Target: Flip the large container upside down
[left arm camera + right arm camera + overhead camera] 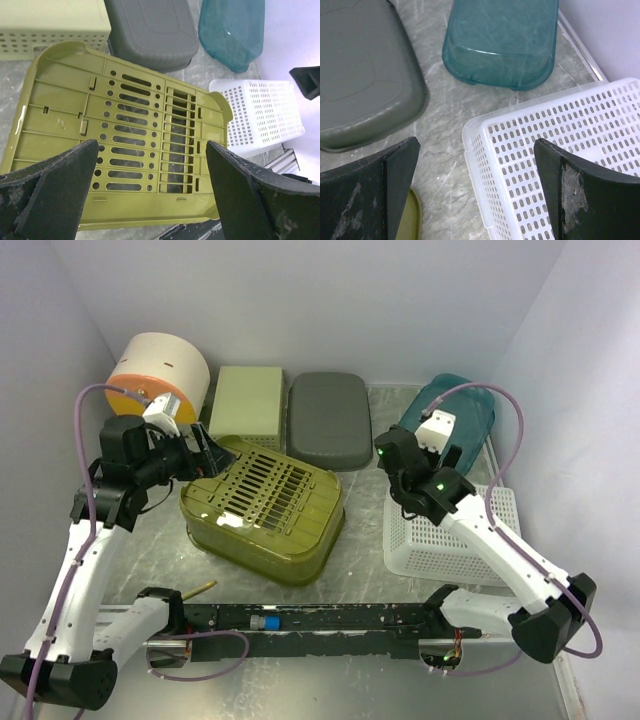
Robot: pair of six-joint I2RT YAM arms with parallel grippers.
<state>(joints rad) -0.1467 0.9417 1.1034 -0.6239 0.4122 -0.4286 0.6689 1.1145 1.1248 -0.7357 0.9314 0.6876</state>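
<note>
Both jaws spread, empty. At the left gripper [151, 144], the olive container [265, 510] lies bottom-up; right gripper [476, 144] by white basket [410, 540].

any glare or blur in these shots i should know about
Top view: soft even light, small glare spots on the left rim of the green container. Left wrist view: shine on its left edge, slots sharp. Right wrist view: bright streak along the teal bin rim.

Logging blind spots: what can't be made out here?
Top view: left arm covers part of round cream container.
Top view: right arm hides part of the teal container.
Left wrist: olive slotted container hides whatever lies beneath.
Thin stick, top view: too small to identify.
</note>
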